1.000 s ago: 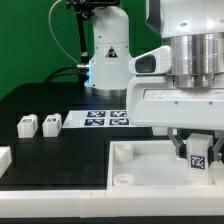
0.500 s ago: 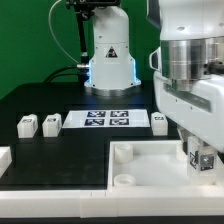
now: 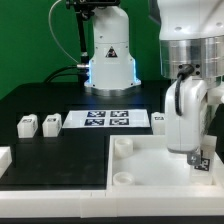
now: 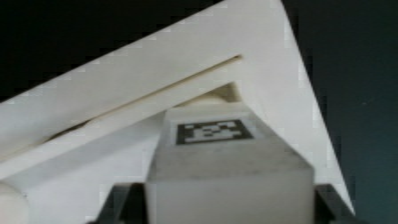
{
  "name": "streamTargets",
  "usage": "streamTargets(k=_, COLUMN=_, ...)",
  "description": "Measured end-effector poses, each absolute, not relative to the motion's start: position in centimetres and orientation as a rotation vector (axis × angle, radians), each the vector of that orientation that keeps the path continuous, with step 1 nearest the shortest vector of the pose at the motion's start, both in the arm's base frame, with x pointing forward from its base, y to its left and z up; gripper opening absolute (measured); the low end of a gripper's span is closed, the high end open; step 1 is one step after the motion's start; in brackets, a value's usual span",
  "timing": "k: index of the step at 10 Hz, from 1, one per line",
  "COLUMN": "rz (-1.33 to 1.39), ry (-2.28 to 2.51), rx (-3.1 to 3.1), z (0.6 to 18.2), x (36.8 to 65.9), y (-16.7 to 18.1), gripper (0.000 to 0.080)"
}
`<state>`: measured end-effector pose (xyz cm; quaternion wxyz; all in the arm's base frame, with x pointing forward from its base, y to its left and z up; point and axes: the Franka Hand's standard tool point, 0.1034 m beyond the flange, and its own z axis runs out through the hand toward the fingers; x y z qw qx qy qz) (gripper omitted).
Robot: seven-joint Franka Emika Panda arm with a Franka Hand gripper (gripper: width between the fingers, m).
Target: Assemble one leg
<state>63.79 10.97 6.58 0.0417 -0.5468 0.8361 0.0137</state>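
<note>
- A white robot arm fills the exterior view's right side, reaching down over a large white square tray (image 3: 140, 172) that lies on a black table (image 3: 40, 105).
- The gripper (image 3: 199, 158) sits low over the tray, close to the exterior view's right edge.
- Between the fingers (image 3: 190, 155) is the leg (image 3: 199, 160), a small white block with a black-and-white square tag on its face.
- In the wrist view the leg (image 4: 221, 165) stands in the middle of the picture, its tag facing the camera, with a dark finger (image 4: 119, 205) pressed against each side of it. The fingers are closed on the leg.
- Also in the wrist view, the white tray (image 4: 214, 60) lies beyond the leg, one of its corners pointing away, with a raised rim along its edge. Whether the leg touches the tray cannot be told.
- The tray has a round socket (image 3: 123, 146) at its far corner toward the exterior view's left, and another (image 3: 123, 179) at its near corner on that side.
- Behind the tray, the marker board (image 3: 105, 119), a flat white strip of printed tags, lies on the table.
- Toward the exterior view's left of the marker board, two more white blocks (image 3: 27, 125) (image 3: 50, 123) stand side by side on the table.
- A further white block (image 3: 158, 119) stands at the marker board's other end, just beside the arm.
- At the back stands the arm's white base (image 3: 110, 55), before a green backdrop (image 3: 30, 40).
</note>
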Motion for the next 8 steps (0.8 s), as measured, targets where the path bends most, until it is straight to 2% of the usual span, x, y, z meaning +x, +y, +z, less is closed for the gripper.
streamTargets(k=3, rz=0.034, ry=2.528, rx=-1.731, z=6.5, x=63.7, y=10.9, gripper=0.0295)
streamTargets(k=4, rz=0.034, ry=2.526, rx=-1.733, z=6.6, x=63.7, y=11.0, gripper=0.0459)
streamTargets(k=5, rz=0.034, ry=2.513, rx=-1.742, z=7.0, x=63.7, y=11.8, gripper=0.0459)
streamTargets(k=6, rz=0.032, ry=2.487, rx=-1.754, z=7.9, x=63.8, y=13.1, gripper=0.0610)
streamTargets(k=8, rz=0.042, ry=2.431, rx=-1.808, z=9.5, x=63.9, y=14.1, gripper=0.0640)
